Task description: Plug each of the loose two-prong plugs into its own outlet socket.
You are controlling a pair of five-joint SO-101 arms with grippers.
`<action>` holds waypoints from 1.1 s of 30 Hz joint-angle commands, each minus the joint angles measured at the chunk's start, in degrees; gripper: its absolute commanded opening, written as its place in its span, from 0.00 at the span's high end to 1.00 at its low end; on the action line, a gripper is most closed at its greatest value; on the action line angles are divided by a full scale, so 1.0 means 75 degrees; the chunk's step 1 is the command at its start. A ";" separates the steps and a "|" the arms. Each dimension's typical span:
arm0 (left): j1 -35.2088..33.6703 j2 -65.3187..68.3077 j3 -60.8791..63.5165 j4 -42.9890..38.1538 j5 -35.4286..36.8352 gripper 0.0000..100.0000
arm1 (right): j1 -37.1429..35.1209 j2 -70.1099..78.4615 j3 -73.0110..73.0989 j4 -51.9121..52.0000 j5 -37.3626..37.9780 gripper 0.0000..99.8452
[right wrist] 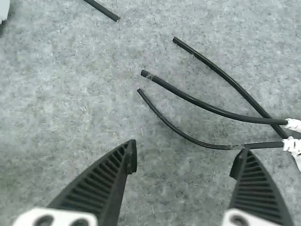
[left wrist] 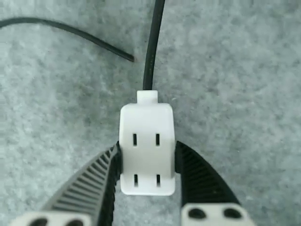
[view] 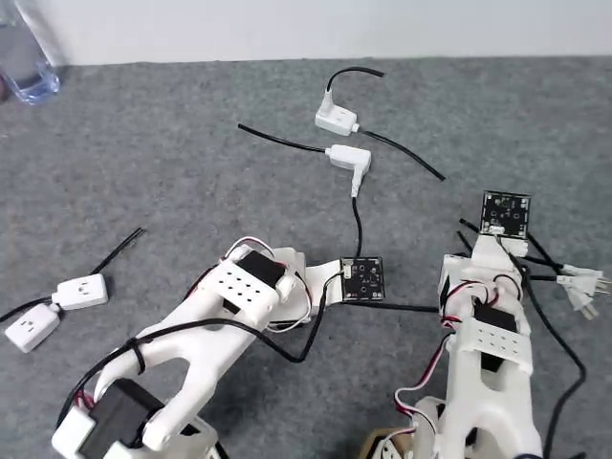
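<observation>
The white outlet socket (left wrist: 146,127) lies flat on the grey surface (left wrist: 244,70), clamped at both sides between the left gripper's (left wrist: 148,149) fingers (left wrist: 96,179). The right gripper's (right wrist: 187,150) fingers are spread wide, with 3 loose plugs (right wrist: 291,143) near 1 fingertip.

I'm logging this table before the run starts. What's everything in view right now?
table: one, grey.
held socket: one, white, black cord, gripped near the centre.
loose sockets: two, white, table's left side.
plugs: three, white, table's right edge.
cord fittings: two, white, far centre; plug or socket unclear.
container: one, clear, far left corner.
left claw: one, black, shut on the held socket.
right claw: one, black, open above the table.
</observation>
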State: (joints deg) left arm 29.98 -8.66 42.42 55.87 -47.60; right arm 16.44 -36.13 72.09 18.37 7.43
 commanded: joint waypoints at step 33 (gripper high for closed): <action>-0.0234 0.2333 -0.3956 0.2544 0.0387 0.72 | -0.0264 -0.0100 -0.0223 -0.0158 0.0270 0.68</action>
State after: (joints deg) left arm 28.57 9.27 19.03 70.20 -45.41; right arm 15.03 -36.13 72.09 18.37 8.66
